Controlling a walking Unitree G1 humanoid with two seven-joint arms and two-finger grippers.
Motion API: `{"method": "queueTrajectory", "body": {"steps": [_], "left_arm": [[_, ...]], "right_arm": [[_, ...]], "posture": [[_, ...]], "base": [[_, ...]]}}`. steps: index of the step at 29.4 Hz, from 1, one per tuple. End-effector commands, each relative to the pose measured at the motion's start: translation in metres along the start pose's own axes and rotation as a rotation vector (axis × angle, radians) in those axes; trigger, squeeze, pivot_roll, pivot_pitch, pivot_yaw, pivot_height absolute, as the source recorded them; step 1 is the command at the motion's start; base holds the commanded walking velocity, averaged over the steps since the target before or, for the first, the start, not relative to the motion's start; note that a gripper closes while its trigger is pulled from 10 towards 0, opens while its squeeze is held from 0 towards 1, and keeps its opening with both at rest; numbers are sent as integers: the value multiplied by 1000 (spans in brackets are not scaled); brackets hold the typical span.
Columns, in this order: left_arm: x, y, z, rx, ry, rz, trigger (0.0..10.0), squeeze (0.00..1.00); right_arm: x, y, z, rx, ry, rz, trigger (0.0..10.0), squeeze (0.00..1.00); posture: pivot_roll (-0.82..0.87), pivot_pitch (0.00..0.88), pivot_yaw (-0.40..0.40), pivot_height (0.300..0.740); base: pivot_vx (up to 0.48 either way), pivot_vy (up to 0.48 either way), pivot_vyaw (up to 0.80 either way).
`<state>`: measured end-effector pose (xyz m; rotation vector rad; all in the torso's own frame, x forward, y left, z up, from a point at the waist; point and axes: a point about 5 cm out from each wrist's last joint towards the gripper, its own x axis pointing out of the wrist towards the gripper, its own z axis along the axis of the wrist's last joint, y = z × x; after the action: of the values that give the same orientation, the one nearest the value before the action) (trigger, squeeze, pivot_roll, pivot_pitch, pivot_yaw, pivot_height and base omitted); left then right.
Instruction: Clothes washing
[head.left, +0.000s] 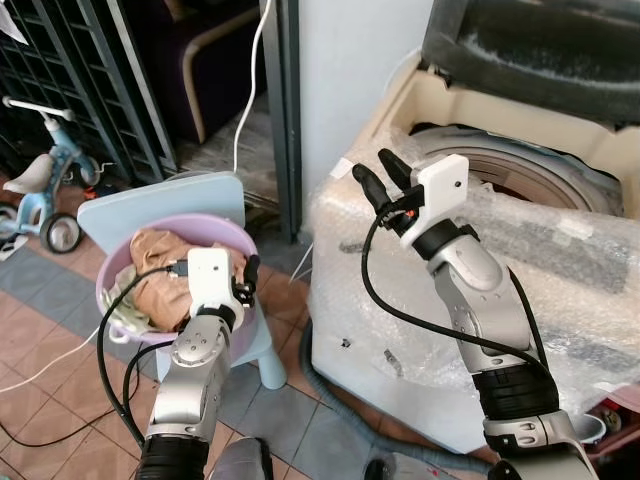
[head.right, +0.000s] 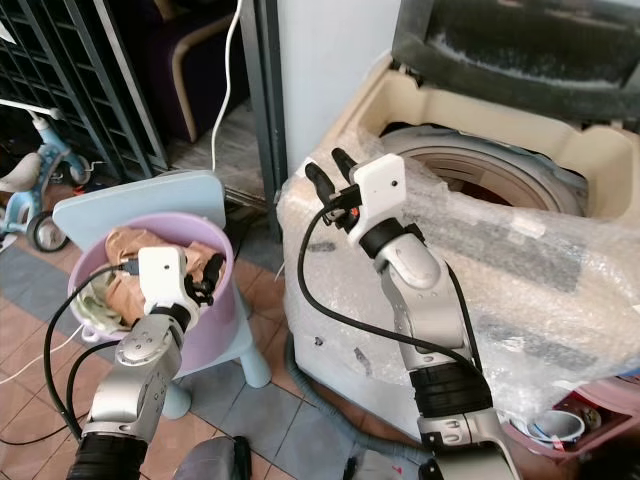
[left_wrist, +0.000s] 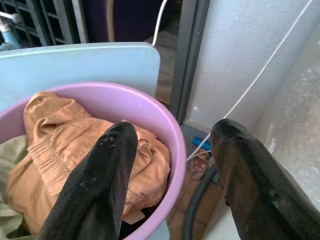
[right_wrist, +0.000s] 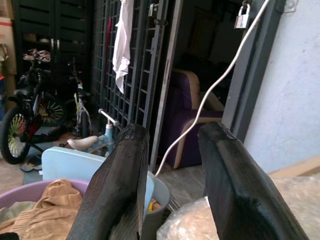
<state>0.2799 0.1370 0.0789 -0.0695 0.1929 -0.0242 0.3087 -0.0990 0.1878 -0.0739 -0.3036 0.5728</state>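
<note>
A lilac basin (head.left: 232, 237) stands on a pale blue plastic chair (head.left: 150, 203) and holds a tan garment (head.left: 160, 265) with a pale green cloth under it. My left gripper (head.left: 247, 279) hovers open and empty over the basin's right rim (left_wrist: 155, 112), the tan garment (left_wrist: 65, 145) just beside its fingers (left_wrist: 107, 170). To the right is a top-loading washing machine (head.left: 560, 270) wrapped in bubble wrap, lid (head.left: 540, 40) up, drum (head.left: 520, 165) exposed. My right gripper (head.left: 373, 168) is raised over the machine's front left corner, open and empty, pointing toward the doorway.
A white cable (head.left: 250, 80) hangs down by the dark door frame between chair and machine. A grey hose (head.left: 322, 385) lies on the tiled floor at the machine's foot. A child's tricycle (head.left: 45, 195) stands far left by metal grilles. A small bucket (head.right: 555, 425) sits low at the right.
</note>
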Motion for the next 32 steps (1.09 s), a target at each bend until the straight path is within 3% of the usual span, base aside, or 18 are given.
{"method": "queueTrajectory", "body": {"steps": [1,6,13,20,24,26,27,32], "left_arm": [[0,1,3,10,-7,10,10000,0],[0,0,6,33,-33,-6,10000,0],[-1,-2,7,57,-48,-23,10000,0],[-2,-1,6,63,-50,-23,10000,0],[-1,-2,5,49,-29,-20,10000,0],[-1,-2,5,53,-30,-13,10000,0],[-2,0,5,64,-33,12,10000,0],[-4,6,9,69,-57,27,10000,0]], "right_arm": [[-3,7,-1,-1,11,5,10000,0],[-7,21,-5,2,31,22,10000,0],[-9,17,-18,-19,122,-46,10000,0],[-13,15,-28,24,195,-103,10000,0],[-21,12,-47,5,302,-144,10000,0],[-24,11,-53,14,329,-164,10000,0],[-34,14,-66,85,354,-130,10000,0],[-43,16,-82,95,444,-135,10000,0]], "posture": [[-63,68,27,740],[-63,73,28,740],[-59,78,26,740],[-57,81,26,740],[-55,89,24,740],[-53,90,23,740],[-38,95,21,740],[-25,100,20,740]], "base": [[0,480,800],[0,479,800],[84,437,322],[469,0,0],[456,0,0],[0,0,0],[0,0,0],[0,0,0]]}}
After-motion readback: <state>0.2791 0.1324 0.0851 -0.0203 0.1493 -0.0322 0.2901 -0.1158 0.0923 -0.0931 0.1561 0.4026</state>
